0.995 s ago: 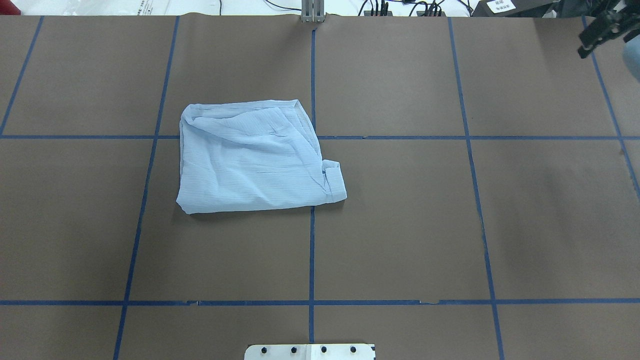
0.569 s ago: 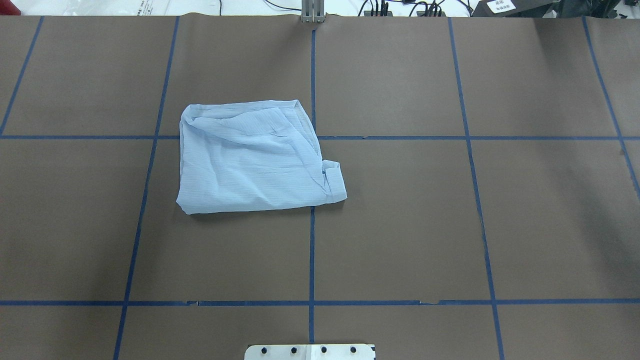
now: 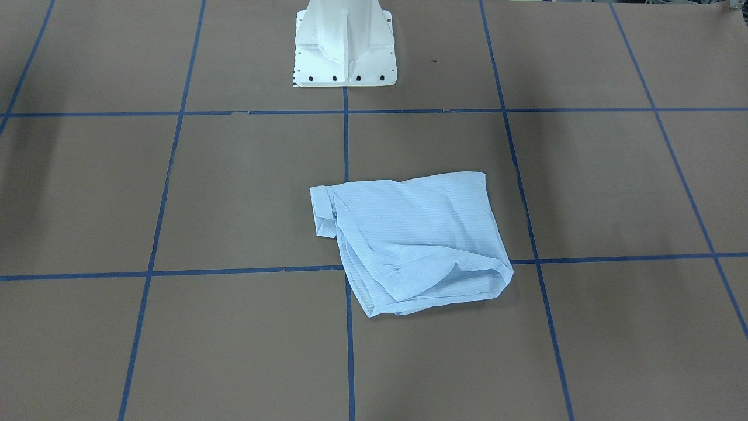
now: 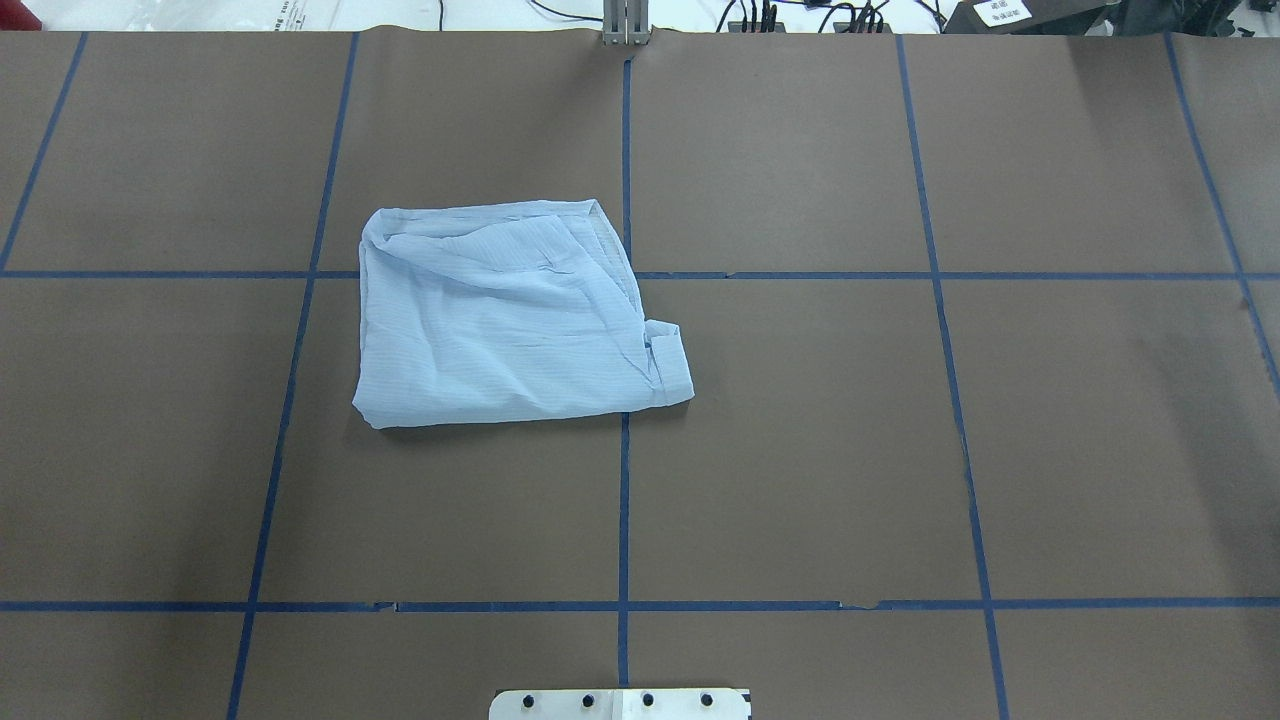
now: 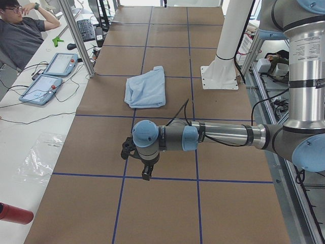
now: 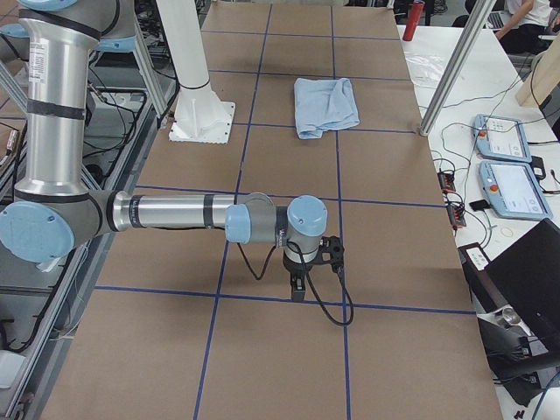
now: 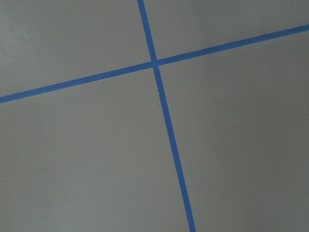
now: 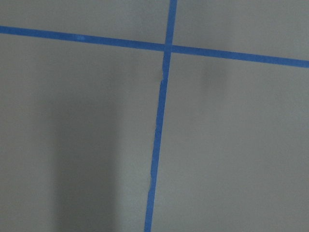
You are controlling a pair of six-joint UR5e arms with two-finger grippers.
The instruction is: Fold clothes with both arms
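The clothes are one pale blue striped shirt [image 4: 500, 320], folded into a rough rectangle and lying flat on the brown table left of centre, with a cuff sticking out at its right edge. The shirt [image 3: 415, 240] also shows in the front view, and small in the side views [image 5: 146, 87] [image 6: 325, 105]. Neither arm touches it. My left gripper [image 5: 146, 173] hangs over the table's left end, far from the shirt. At the opposite end my right gripper [image 6: 297, 287] points down. Whether either is open or shut I cannot tell. Both wrist views hold only brown cover and blue tape.
The white pedestal base [image 3: 343, 47] stands at the robot's side of the table. Blue tape lines [image 4: 624, 500] grid the brown cover. A seated person [image 5: 20, 35] and teach pendants [image 5: 56, 63] are beyond the far edge, with a laptop [image 6: 525, 289] and a metal post [image 5: 76, 38].
One second ago the right gripper showed at the overhead view's top right corner; it has since left that view. The shirt has not moved.
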